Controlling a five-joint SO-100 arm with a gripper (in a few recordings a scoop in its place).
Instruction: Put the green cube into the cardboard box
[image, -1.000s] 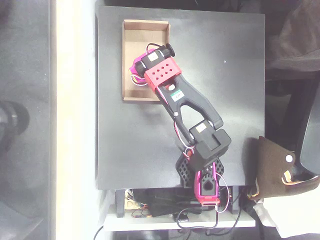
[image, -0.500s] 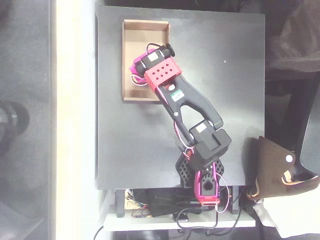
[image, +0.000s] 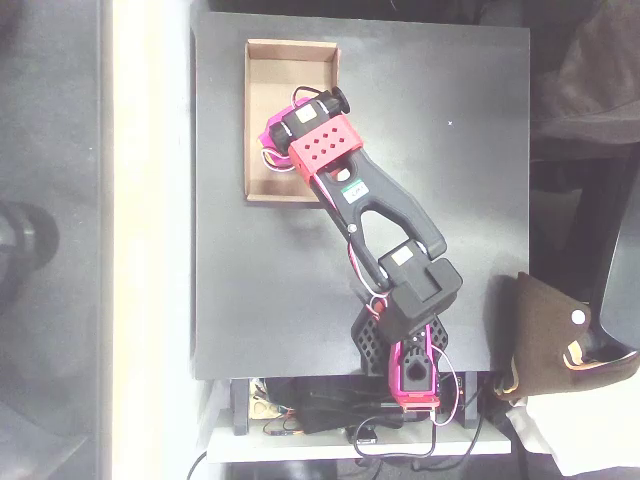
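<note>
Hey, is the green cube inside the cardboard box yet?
Cannot tell. The arm's wrist hangs over the cardboard box and covers its lower half.

Pretty soft, low-res overhead shot, nothing is really crisp. Biggest issue is the blown-out white strip (image: 150, 240) running from 12 to 6 o'clock along the left of the black table (image: 450, 200), pure glare with no detail at all. The tabletop itself is matte and evenly lit, barely any shadow under the arm (image: 385, 215). Out at 9 o'clock the floor (image: 50, 240) goes grey and mushy, clearly out of focus. The 3 o'clock side is dim and murky.
</note>
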